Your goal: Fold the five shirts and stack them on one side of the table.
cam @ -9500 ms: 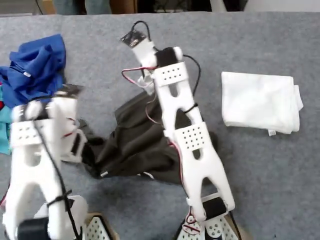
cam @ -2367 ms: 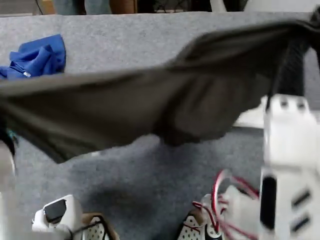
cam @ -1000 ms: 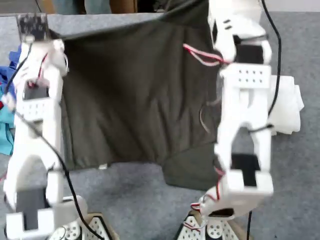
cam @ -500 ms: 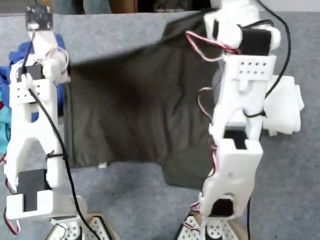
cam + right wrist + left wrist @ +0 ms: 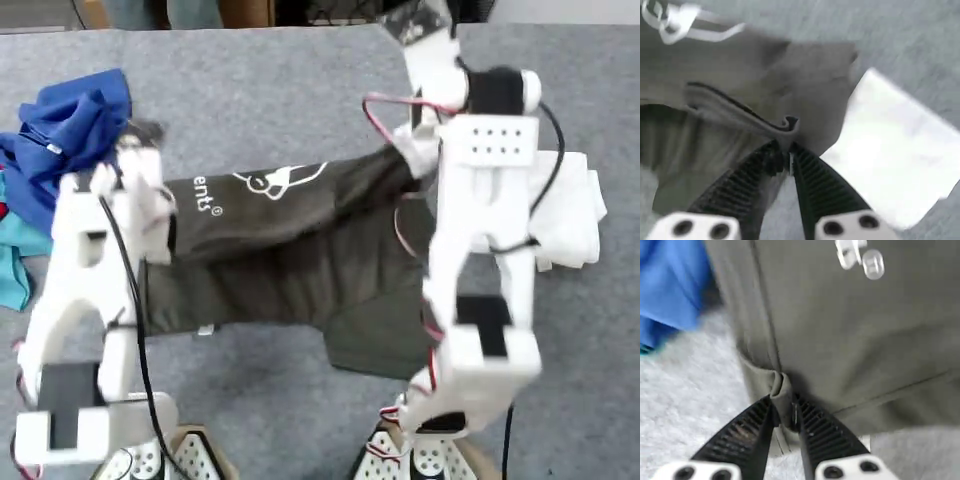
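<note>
The dark olive cotton shirt (image 5: 300, 260) lies half-folded across the frame's centre. The left gripper (image 5: 784, 405) and right gripper (image 5: 785, 152) each pinch its doubled edge. A folded white shirt (image 5: 570, 215) sits centre right, a crumpled blue shirt (image 5: 70, 130) upper left.

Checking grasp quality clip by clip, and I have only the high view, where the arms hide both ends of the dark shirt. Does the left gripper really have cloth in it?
Observer: Yes. The left wrist view shows the left gripper shut on a bunched seam of the dark shirt.
Operator: And the right one?
Observer: The right gripper pinches a folded edge of that shirt.
Operator: How near is the folded white shirt?
Observer: In the right wrist view the white shirt lies just beside the pinched cloth; whether they touch I cannot tell.
</note>
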Controlling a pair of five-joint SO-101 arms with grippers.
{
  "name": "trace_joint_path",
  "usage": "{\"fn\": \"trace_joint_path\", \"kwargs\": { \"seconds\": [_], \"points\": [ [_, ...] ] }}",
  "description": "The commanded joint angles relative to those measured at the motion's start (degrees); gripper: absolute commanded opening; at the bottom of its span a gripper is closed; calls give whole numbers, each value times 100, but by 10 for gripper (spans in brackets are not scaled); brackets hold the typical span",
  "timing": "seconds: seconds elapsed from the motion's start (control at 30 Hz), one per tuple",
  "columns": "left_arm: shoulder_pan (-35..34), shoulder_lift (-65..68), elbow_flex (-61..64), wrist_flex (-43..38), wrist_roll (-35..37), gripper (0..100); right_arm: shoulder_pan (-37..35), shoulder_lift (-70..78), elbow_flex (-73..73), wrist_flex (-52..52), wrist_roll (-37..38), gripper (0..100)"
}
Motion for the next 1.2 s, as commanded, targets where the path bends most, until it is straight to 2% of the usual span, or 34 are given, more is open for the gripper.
{"fn": "trace_joint_path", "kwargs": {
  "seconds": [0.0, 0.23, 0.37, 0.47, 0.57, 0.7, 0.9, 1.17],
  "points": [
    [207, -1134, 1358, -404, -431, 29, 53, -1534, 1859, -396, 211, 14],
    [-303, -2637, 2580, -624, -607, 29, 44, -3925, 4602, -651, 774, 14],
    [-629, -2708, 2949, -703, -826, 29, 53, -4963, 5648, -615, 967, 14],
    [-576, -2585, 3371, -1046, -941, 29, 53, -5490, 6246, -607, 1055, 14],
    [-576, -2488, 3600, -1415, -932, 29, 53, -5807, 6659, -598, 1081, 14],
    [-778, -2382, 3618, -1521, -914, 29, 53, -6035, 7011, -598, 1090, 14],
    [-1095, -2295, 3521, -1547, -949, 34, 53, -6105, 7371, -308, 1705, 14],
    [-1138, -2303, 3565, -1503, -949, 200, 53, -6097, 7407, -158, 1890, 17]
  ]
}}
